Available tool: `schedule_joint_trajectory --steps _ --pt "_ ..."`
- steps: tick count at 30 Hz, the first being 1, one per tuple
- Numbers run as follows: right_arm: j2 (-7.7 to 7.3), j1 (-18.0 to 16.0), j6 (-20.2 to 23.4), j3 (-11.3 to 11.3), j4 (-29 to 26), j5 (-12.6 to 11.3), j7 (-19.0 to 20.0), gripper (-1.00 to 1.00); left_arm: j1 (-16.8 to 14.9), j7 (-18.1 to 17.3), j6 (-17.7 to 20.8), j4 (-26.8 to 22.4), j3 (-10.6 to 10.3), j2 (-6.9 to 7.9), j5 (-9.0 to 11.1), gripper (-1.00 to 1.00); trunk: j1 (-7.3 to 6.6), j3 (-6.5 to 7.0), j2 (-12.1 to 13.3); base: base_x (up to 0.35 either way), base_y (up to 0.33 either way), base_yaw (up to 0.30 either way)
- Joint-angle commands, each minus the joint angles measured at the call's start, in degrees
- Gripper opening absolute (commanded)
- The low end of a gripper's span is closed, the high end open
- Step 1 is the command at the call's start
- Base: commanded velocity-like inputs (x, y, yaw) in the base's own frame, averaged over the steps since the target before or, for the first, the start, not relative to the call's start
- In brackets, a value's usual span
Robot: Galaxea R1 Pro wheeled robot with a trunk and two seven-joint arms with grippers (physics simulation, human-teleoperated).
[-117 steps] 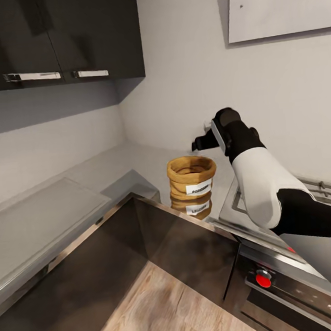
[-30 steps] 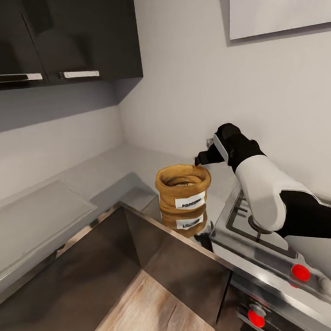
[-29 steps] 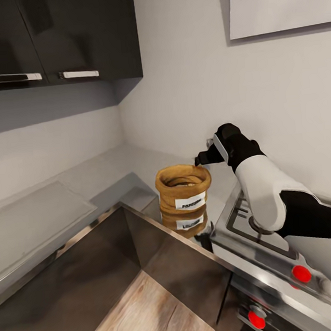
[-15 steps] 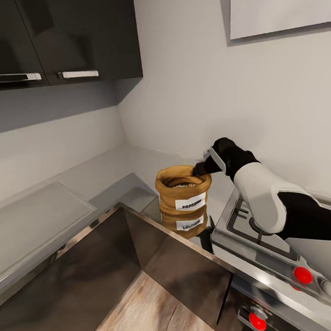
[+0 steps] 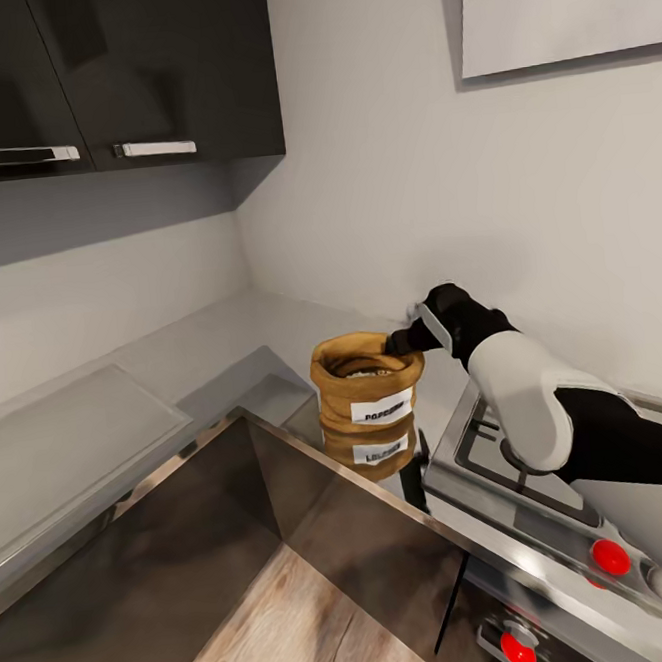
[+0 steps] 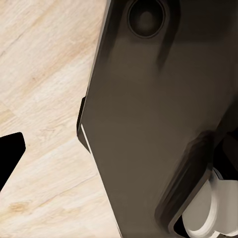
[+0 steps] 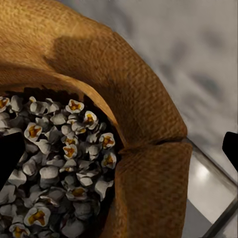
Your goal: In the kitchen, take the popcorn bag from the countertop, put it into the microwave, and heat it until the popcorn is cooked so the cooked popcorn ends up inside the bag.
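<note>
At the centre of the head view, a small squat tan-brown burlap popcorn bag [image 5: 367,389] with a white label is seen standing on the glossy grey steel-like countertop [image 5: 203,357], its mirror image showing in the shiny surface below it. Just right of the bag, the steel gas hob [image 5: 544,473] with red knobs is set. From the right, the white-and-black right arm is stretched over the hob, and the black right gripper [image 5: 392,343] is placed at the bag's rolled rim on the far right side. Seen through the right wrist view, the two dark fingertips [image 7: 10,153] are spread wide, one over the pale off-white popcorn [image 7: 59,173] heaped inside, the other outside the rim. Whether the left gripper is spread or pressed together cannot be told.
</note>
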Motion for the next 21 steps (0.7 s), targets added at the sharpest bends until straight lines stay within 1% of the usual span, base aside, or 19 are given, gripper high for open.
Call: schedule_joint_trajectory --steps 1,3,7,16,17,21 --pt "0.03 0.1 0.1 -0.3 -0.1 0.7 0.4 1.0 0.0 0.1 -0.2 0.0 0.0 -0.02 0.2 1.0 0.0 -0.06 0.0 0.0 0.0 0.0" --pt "-0.02 0.6 -0.6 -0.3 0.0 0.9 0.4 1.0 0.0 0.1 -0.2 0.0 0.0 -0.02 0.2 1.0 0.0 -0.06 0.0 0.0 0.0 0.0" --pt "-0.09 2.7 -2.8 -0.3 0.0 1.0 0.4 1.0 0.0 0.1 -0.2 0.0 0.0 -0.02 0.2 1.0 0.0 -0.06 0.0 0.0 0.0 0.0" --pt "-0.24 3.0 -3.1 -0.3 -0.1 1.0 0.3 1.0 0.0 0.1 -0.2 0.0 0.0 -0.02 0.2 1.0 0.0 -0.06 0.0 0.0 0.0 0.0" --pt "-0.24 3.0 -3.0 -0.3 -0.1 1.2 0.3 -1.0 0.0 0.1 -0.2 0.0 0.0 -0.02 0.2 1.0 0.0 -0.06 0.0 0.0 0.0 0.0" --pt "-0.24 3.0 -2.7 -0.3 -0.4 1.2 0.3 -1.0 0.0 0.1 -0.2 0.0 0.0 -0.02 0.2 1.0 0.0 -0.06 0.0 0.0 0.0 0.0"
